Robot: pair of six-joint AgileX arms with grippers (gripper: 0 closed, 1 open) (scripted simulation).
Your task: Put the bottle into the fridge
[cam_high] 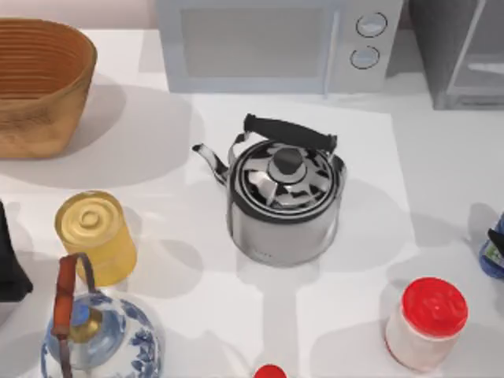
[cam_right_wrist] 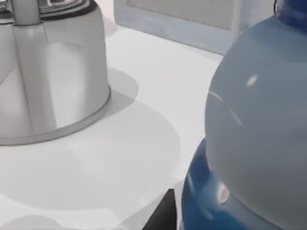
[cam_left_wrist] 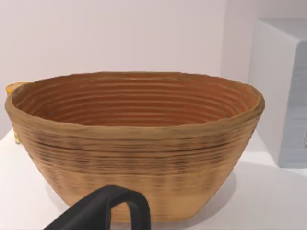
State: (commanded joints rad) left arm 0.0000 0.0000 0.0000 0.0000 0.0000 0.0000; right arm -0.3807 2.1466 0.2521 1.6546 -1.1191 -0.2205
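While the small blue bottle with a white-and-green label patch point(cam_high: 494, 250) stands at the table's right edge, close before the right wrist camera | fingers: cannot tell | dark grey glass-door fridge point(cam_high: 465, 49) back right | risk: red-lidded white jar point(cam_high: 426, 323) nearby gets bumped.
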